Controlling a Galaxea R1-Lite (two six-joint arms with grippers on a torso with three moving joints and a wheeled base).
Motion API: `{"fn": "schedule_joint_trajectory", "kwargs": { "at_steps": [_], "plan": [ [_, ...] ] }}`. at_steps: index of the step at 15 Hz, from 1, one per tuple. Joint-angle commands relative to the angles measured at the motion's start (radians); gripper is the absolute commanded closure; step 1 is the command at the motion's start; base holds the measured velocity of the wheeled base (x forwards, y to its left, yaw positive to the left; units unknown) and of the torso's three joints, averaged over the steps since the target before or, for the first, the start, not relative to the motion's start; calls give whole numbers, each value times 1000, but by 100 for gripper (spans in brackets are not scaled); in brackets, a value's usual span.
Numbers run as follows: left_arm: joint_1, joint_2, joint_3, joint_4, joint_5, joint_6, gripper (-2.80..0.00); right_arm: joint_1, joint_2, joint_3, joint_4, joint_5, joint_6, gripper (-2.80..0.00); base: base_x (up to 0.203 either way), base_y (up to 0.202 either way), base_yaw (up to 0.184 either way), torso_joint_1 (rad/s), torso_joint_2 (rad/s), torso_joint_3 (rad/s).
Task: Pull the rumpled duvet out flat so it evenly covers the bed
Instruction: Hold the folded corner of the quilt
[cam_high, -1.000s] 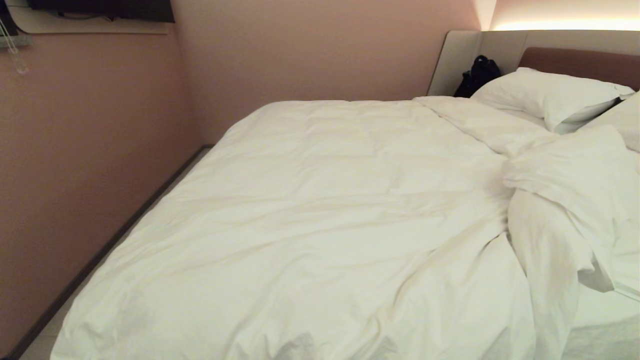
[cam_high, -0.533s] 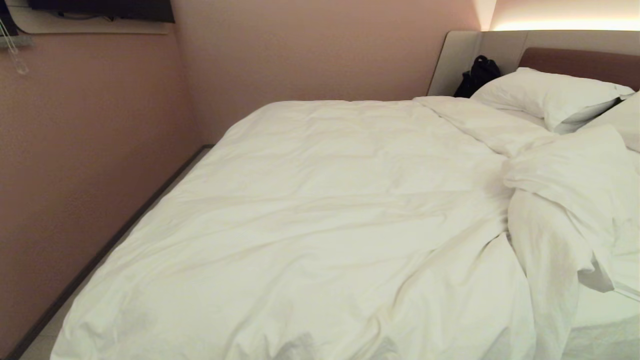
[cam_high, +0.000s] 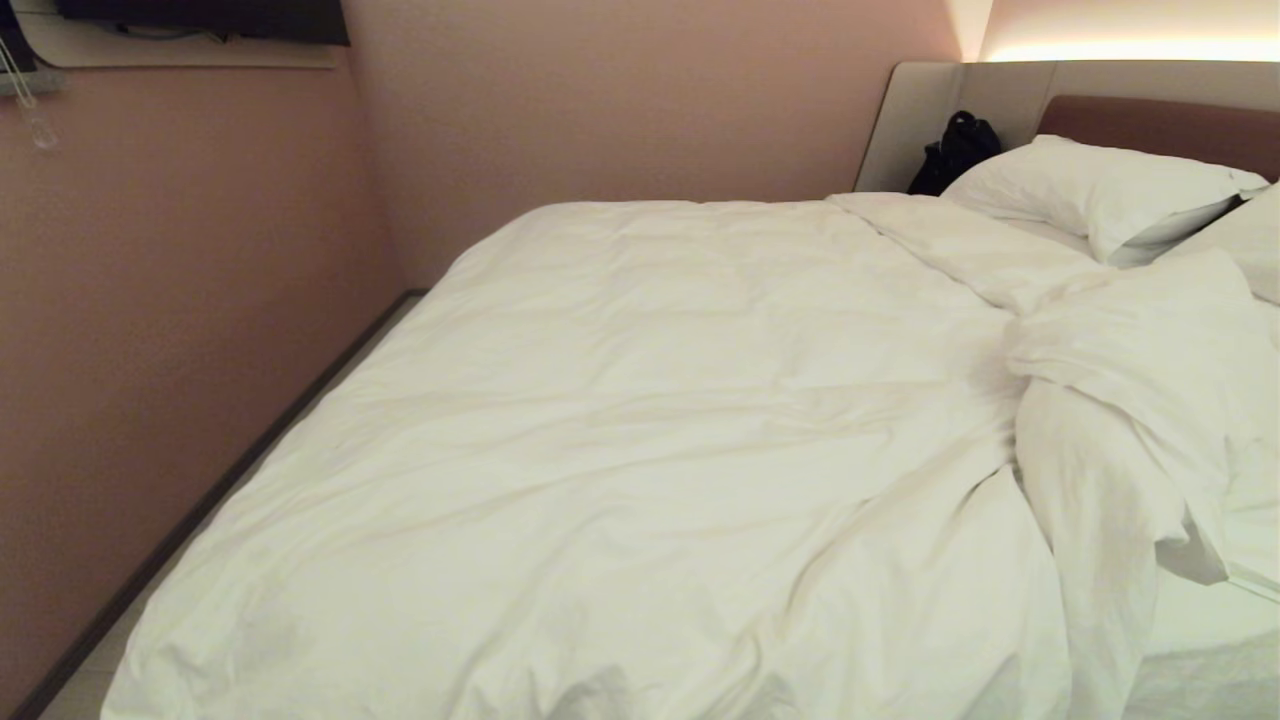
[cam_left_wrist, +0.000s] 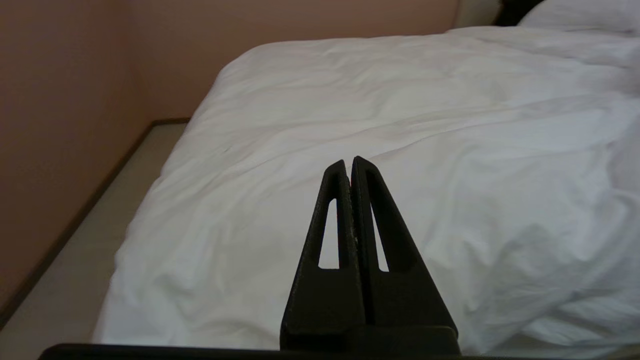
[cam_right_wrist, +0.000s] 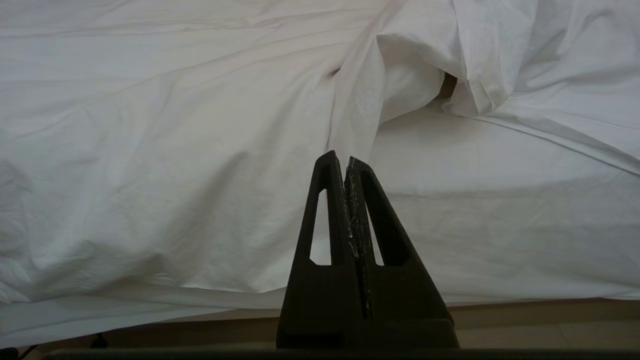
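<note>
The white duvet (cam_high: 640, 440) lies spread over most of the bed, creased, and is bunched and folded back at the right side (cam_high: 1130, 400) near the pillows, baring the sheeted mattress (cam_high: 1200, 620). The bed's padded headboard (cam_high: 1150, 120) stands at the far right. Neither arm shows in the head view. My left gripper (cam_left_wrist: 350, 161) is shut with nothing in it, held above the duvet (cam_left_wrist: 400, 125) near the bed's near edge. My right gripper (cam_right_wrist: 340, 158) is also shut and empty, low beside the bed, facing the duvet's hanging edge (cam_right_wrist: 150, 200) and the bare mattress (cam_right_wrist: 500, 200).
Pink walls close in the bed's left and far sides, with a narrow floor strip (cam_high: 120, 620) along the left. White pillows (cam_high: 1100, 190) and a black bag (cam_high: 955, 150) sit by the headboard. A dark screen (cam_high: 200, 20) hangs on the left wall.
</note>
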Motion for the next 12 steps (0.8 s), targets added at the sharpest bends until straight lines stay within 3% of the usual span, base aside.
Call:
{"fn": "schedule_joint_trajectory", "kwargs": {
  "at_steps": [1,5,12],
  "plan": [
    [0,-12,40,-1,82,2,0,0,1,0,0,0,0,0,0,0,0,0,0,0],
    [0,-12,65,11,230,3,0,0,1,0,0,0,0,0,0,0,0,0,0,0],
    [0,-12,65,66,195,0,0,0,1,0,0,0,0,0,0,0,0,0,0,0]
  ]
}}
